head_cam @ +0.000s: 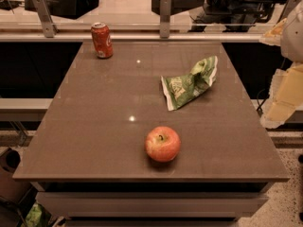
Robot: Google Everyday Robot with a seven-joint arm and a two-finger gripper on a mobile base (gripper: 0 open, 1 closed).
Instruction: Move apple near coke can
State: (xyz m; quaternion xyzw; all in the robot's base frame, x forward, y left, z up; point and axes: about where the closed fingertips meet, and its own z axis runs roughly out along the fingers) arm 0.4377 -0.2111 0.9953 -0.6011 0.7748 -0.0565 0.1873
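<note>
The apple (162, 144) rests on the desk (90, 126). From it, the coke can (102, 40) stands upright far back-left, a crumpled bag (189, 82) back-right, and the pincer (284, 96) off right; it is open.

round red-orange apple (162, 144) with yellowish patches, stem dimple up, near front edge of grey table (85, 126); red cylindrical soda can (102, 40), white lettering, upright at far-left corner, well apart

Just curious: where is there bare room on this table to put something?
Bare: the left half of the brown table, from the red soda can to beside the red-orange apple, and its near-right corner. Crowded around the crumpled green snack bag.
</note>
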